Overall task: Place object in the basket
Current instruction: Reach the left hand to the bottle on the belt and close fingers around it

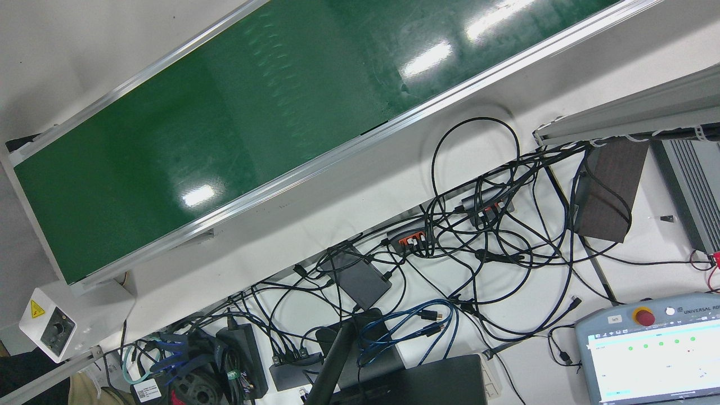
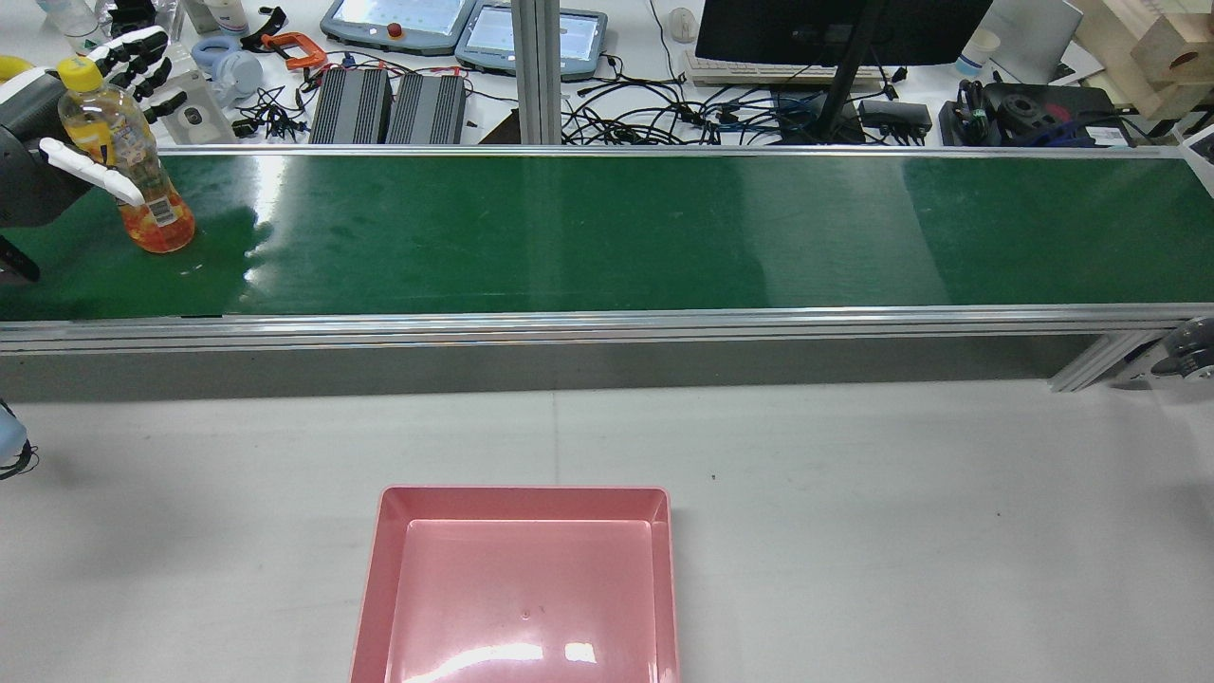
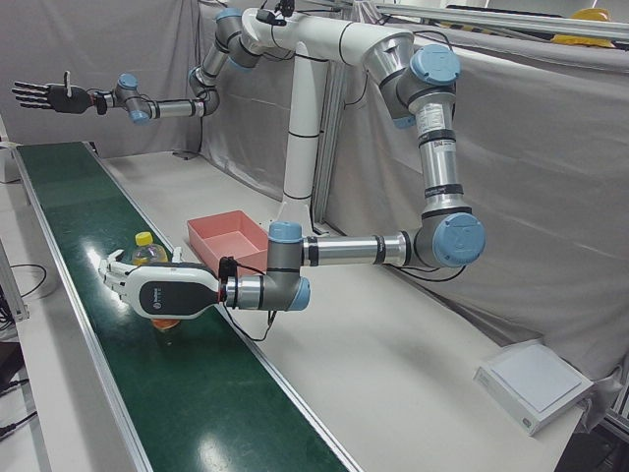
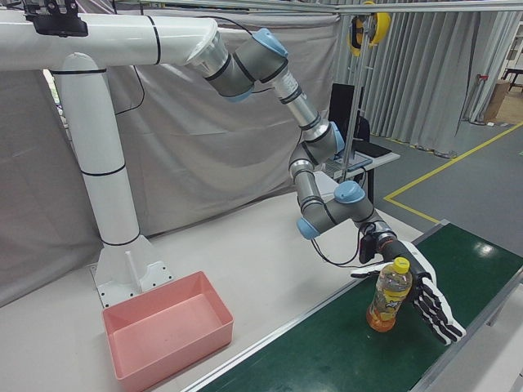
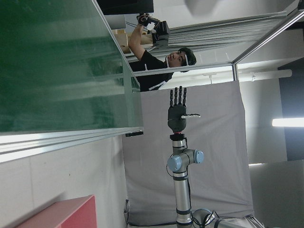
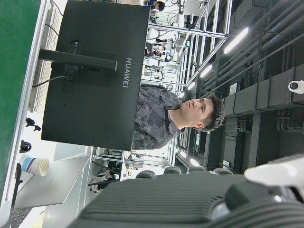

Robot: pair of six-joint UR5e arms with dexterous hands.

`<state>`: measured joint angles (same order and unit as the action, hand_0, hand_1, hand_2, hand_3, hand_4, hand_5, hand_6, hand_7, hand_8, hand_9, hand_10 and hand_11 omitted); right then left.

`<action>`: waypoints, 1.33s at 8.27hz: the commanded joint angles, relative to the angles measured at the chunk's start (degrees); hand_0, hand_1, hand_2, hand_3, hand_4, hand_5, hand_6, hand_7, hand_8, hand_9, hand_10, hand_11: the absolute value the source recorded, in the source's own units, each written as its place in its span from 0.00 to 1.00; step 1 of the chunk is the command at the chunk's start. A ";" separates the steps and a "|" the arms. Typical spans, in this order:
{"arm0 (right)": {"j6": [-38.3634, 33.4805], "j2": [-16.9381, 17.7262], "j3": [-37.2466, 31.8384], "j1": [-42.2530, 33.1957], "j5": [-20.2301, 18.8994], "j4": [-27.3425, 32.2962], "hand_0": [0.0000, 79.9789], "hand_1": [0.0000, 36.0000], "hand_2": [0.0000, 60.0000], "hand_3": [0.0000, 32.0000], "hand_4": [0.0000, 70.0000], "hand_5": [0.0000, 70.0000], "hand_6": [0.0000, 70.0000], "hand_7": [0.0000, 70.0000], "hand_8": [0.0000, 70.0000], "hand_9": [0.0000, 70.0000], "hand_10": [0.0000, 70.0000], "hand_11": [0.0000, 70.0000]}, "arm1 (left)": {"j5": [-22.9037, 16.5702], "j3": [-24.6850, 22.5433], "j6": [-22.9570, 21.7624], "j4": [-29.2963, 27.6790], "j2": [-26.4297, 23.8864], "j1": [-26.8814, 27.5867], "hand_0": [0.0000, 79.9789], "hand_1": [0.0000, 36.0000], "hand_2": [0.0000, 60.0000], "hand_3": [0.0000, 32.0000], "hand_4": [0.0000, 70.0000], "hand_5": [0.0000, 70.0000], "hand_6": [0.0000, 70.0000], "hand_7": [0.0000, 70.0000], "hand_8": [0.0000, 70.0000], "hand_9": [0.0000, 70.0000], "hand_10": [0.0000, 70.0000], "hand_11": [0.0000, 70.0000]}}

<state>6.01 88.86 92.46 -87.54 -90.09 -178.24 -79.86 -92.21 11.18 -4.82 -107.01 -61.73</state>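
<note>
A clear bottle [image 2: 128, 161] of orange drink with a yellow cap stands upright on the green conveyor belt [image 2: 607, 228], at its far left end in the rear view. My left hand [image 2: 33, 161] is open around the bottle [image 4: 389, 298]: the thumb crosses in front of it and the straight fingers [image 4: 433, 306] reach past its far side. Whether they touch it I cannot tell. The left hand [image 3: 165, 289] hides most of the bottle [image 3: 147, 248] in the left-front view. My right hand [image 3: 44, 96] is raised, open and holding nothing beyond the belt's other end. The pink basket [image 2: 522, 503] holds nothing.
The basket [image 4: 163, 327] sits on the white table on the robot's side of the belt. Behind the belt, a desk carries cables, teach pendants [image 2: 398, 19] and a monitor [image 2: 835, 28]. A white box [image 3: 536, 382] lies on the table. A person [image 5: 156, 59] stands beyond the belt.
</note>
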 commanded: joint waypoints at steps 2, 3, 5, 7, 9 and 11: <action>-0.03 0.00 0.00 0.00 0.00 0.00 0.00 0.00 0.00 0.00 0.00 0.00 0.00 0.00 0.00 0.00 0.00 0.00 | 0.76 -3.65 0.16 4.18 0.05 0.47 0.88 0.58 1.00 0.00 1.00 1.00 1.00 1.00 1.00 1.00 1.00 1.00; -0.03 0.00 0.00 0.00 0.00 0.00 0.00 0.00 0.00 0.00 0.00 0.00 0.00 0.00 0.00 0.00 0.00 0.00 | 0.50 -6.28 0.42 6.46 0.13 0.55 0.84 0.60 1.00 0.00 1.00 1.00 1.00 1.00 1.00 1.00 1.00 1.00; -0.03 0.00 0.00 0.00 0.00 -0.09 0.00 0.00 0.00 0.00 0.00 0.00 0.00 0.00 0.00 0.00 0.00 0.00 | 0.06 -13.57 0.68 12.52 0.22 1.77 0.84 0.59 1.00 0.00 1.00 1.00 1.00 1.00 1.00 1.00 1.00 1.00; -0.03 0.00 0.00 0.00 0.00 0.00 0.00 0.00 0.00 0.00 0.00 0.00 0.00 0.00 0.00 0.00 0.00 0.00 | -0.29 -20.25 0.69 17.01 0.05 6.86 0.84 0.63 1.00 0.00 1.00 1.00 1.00 1.00 1.00 1.00 1.00 1.00; -0.03 0.00 0.00 0.00 0.00 0.00 0.00 0.00 0.00 0.00 0.00 0.00 0.00 0.00 0.00 0.00 0.00 0.00 | -3.35 -27.55 2.17 20.18 0.75 7.59 0.86 0.64 1.00 0.00 1.00 1.00 1.00 1.00 1.00 1.00 1.00 1.00; -0.03 0.00 0.00 0.00 0.00 0.00 0.00 0.00 0.00 0.00 0.00 0.00 0.00 0.00 0.00 0.00 0.00 0.00 | -5.04 -35.28 5.86 23.09 3.11 10.98 0.84 0.58 1.00 0.00 1.00 1.00 1.00 1.00 1.00 1.00 1.00 1.00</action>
<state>5.98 88.86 92.46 -87.54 -90.09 -178.27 -83.13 -119.76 13.80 15.36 -105.88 -54.27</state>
